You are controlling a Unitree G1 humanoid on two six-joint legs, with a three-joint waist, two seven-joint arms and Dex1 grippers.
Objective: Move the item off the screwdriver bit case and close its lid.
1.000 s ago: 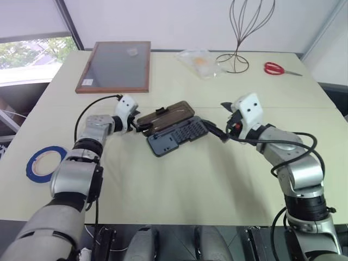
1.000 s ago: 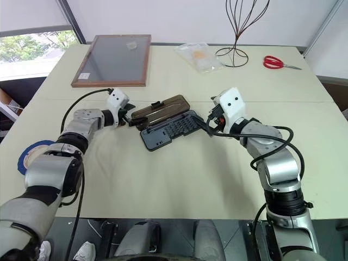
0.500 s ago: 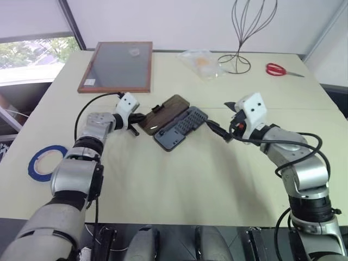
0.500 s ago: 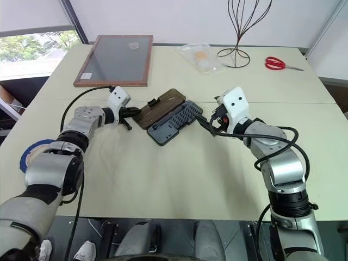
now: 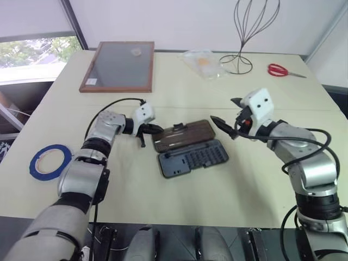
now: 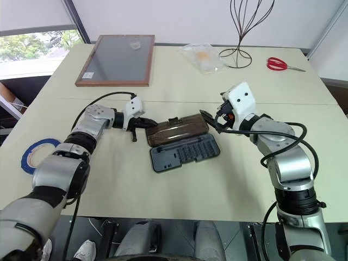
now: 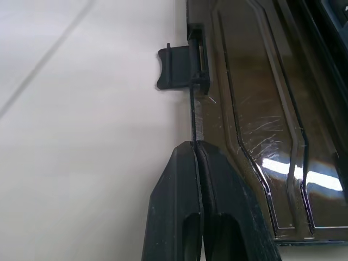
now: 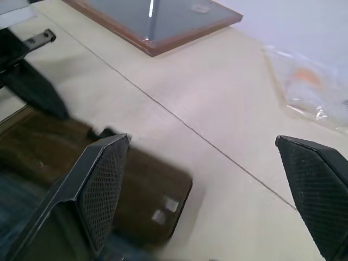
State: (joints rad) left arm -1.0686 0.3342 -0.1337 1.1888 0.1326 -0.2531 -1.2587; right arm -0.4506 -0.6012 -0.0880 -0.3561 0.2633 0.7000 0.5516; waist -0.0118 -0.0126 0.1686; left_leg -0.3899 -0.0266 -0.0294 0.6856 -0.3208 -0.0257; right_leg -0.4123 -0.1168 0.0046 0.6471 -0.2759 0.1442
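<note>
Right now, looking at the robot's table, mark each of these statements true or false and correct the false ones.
1. The lid of the screwdriver bit case lies open, flat on the table. True.
2. The left gripper is wide open. False: its fingers are shut, pinching the lid's edge.
3. The right gripper is open and holds nothing. True.
4. The red scissors lie on the bit case. False: they lie at the far right of the table, near the wire stand.
5. The blue tape roll lies near the table's left edge. True.
6. The wood-framed panel leans upright. False: it lies flat on the table.
</note>
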